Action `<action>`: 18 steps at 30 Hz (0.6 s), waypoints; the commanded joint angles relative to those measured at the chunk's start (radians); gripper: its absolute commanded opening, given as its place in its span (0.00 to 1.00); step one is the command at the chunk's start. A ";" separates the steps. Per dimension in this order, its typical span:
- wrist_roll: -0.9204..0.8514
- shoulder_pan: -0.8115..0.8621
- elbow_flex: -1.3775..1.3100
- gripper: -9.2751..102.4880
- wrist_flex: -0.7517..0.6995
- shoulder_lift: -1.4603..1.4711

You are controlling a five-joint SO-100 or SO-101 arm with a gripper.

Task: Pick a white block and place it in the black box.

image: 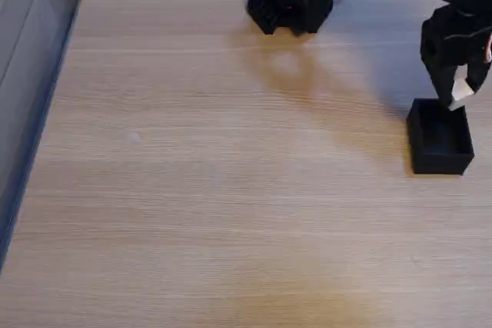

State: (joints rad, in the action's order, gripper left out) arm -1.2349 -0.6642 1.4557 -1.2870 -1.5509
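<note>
In the fixed view the end effector (455,97) hangs at the right edge, fingers clamped on the white block (462,94) — held tilted, one corner pointing down, just above the far rim of the black box (440,140). As a cube the block has no clear long axis; the box runs lengthwise from far to near. Judgement: the placing step is in hand. To do it well, shift the block nearer over the box's middle, lower it, then release — clear of the thin walls. The wooden surface (215,190) carries the box.

The arm (461,28) is cut off by the right edge.
</note>
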 commanded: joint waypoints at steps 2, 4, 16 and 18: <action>0.003 -0.002 -0.049 0.09 0.031 0.023; -0.005 0.005 -0.054 0.09 0.041 0.040; 0.021 0.026 -0.101 0.27 0.071 0.100; 0.015 0.032 -0.101 0.29 0.087 0.101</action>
State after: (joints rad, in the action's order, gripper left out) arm -1.2210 -0.6458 1.3913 -1.2195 -1.4450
